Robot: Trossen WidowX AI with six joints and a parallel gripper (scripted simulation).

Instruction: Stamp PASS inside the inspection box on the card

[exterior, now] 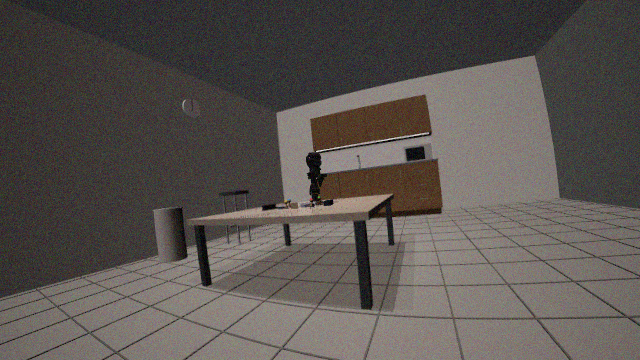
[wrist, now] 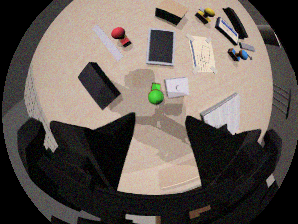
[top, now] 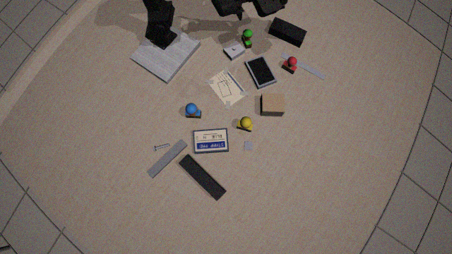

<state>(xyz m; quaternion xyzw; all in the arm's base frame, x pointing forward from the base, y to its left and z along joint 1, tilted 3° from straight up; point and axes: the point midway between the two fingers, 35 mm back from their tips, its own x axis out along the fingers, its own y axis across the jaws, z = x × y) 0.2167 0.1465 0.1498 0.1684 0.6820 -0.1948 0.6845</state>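
My gripper (top: 245, 10) (wrist: 161, 117) is open and empty, above and behind the green-knobbed stamp (top: 248, 34) (wrist: 156, 96). That stamp stands upright on the bench beside a small white block, clear of the fingers. Its lettering is not visible. The cream card (top: 233, 98) (wrist: 204, 59) is taped down, with an outlined box and some dark lines; I cannot make out a clean print in the box. A black pad in a grey frame (top: 260, 72) (wrist: 161, 47) lies beside the card. A flat piece labelled STAMP PAD (top: 210, 141) (wrist: 227, 30) lies farther off.
Stamps with red (top: 292, 61), blue (top: 191, 109) and yellow (top: 246, 122) knobs stand around. The white block (top: 234, 51), black block (top: 287, 32), brown box (top: 272, 103), grey slab (top: 167, 65), grey bar (top: 167, 159) and black bar (top: 202, 177) also lie here.
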